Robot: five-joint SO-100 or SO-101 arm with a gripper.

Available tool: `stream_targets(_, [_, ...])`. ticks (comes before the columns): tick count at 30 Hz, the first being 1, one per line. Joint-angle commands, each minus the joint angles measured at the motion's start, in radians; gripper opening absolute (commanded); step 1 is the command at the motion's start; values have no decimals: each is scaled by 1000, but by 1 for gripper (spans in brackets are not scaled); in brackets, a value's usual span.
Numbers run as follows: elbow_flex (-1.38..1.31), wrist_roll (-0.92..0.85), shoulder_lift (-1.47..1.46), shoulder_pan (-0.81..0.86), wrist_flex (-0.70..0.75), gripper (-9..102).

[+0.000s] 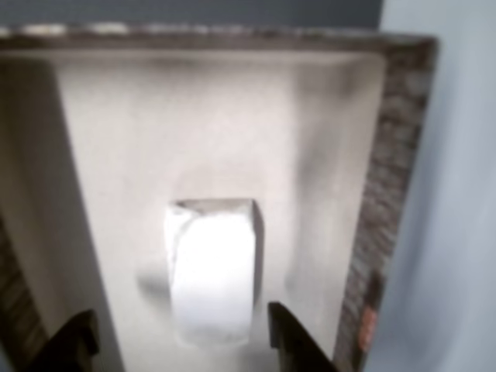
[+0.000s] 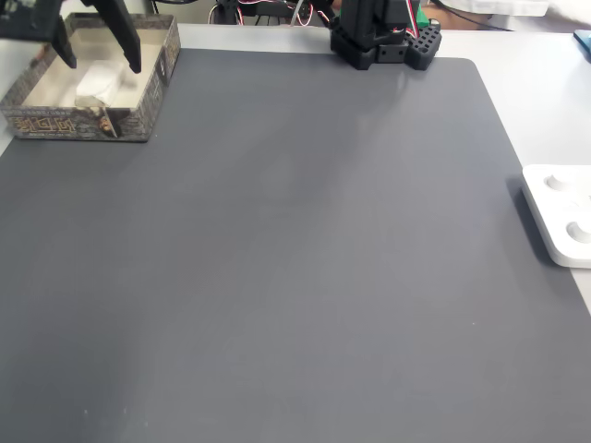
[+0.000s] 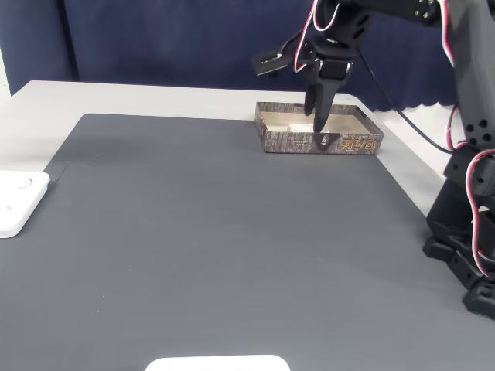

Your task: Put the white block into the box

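The white block lies on the pale floor of the box, free of the tool; in the other view it sits lengthwise between the two dark fingertips, which stand apart on either side of it without touching it. The gripper is spread open above the box interior. In a fixed view the box sits at the far left corner of the dark grey mat, with the block showing as a pale shape inside, and the gripper hangs over it with its black fingers splayed. In the other fixed view the arm rises from its base at the right edge, reaches across at height and bends down at the wrist, so that the gripper points almost straight down into the box. A white rounded-corner device rests at the right edge of the mat, well apart from the box.
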Motion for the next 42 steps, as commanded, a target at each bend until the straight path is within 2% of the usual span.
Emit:
stream_targets(1, [8,-15,166,-20,-11,32])
stream_targets(16, [244,-54,522,-77,-8,32])
stream_targets(22, [420,-130,684,-141,-20,28])
stream_targets(29, [584,-272,870,-310,-25,23])
stream_targets(42, [795,-611,1034,-733,-25,7])
